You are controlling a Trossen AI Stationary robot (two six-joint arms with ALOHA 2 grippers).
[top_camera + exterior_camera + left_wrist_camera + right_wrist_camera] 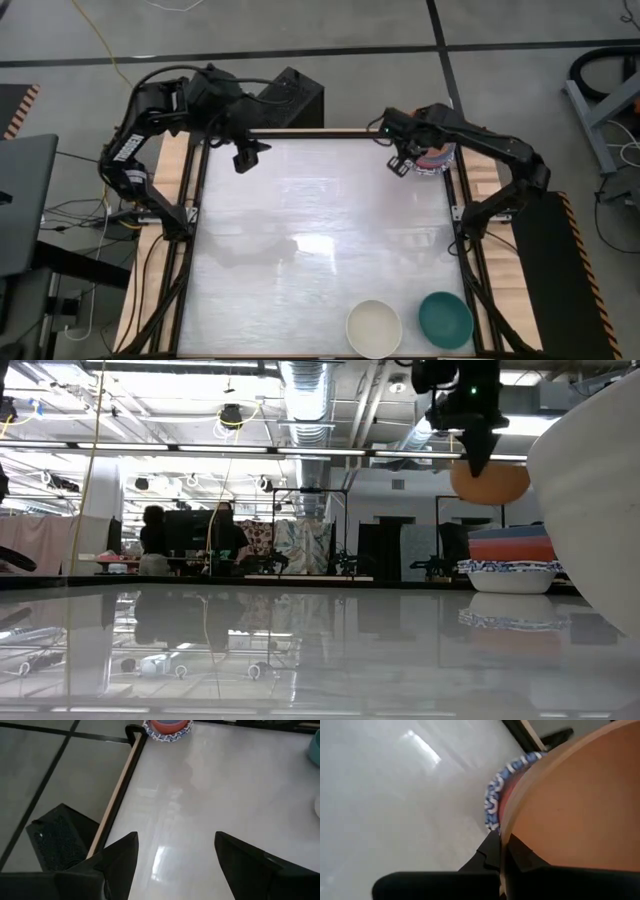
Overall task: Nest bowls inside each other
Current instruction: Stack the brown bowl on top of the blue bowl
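My right gripper (403,165) is shut on an orange bowl (490,482) at the table's far right, hanging just above a stack of bowls (510,565). The stack's lowest bowl is white with a blue patterned rim (494,802), with red and blue bowls nested in it. A cream bowl (374,327) and a teal bowl (445,320) rest on their bases near the front edge. My left gripper (245,158) hangs open over the far left of the table with nothing between its fingers. My right gripper pinches the orange bowl's rim (504,842) between its two fingers, one on each side of the wall. The fingers come from above, pointing steeply down. The bowl hangs below them, lifted clear of the stack and the table.
The white tabletop (320,240) lies bare between the stack and the two front bowls. A black box (295,97) stands beyond the far edge. In the low view the cream bowl (590,510) fills the right side, close to the camera.
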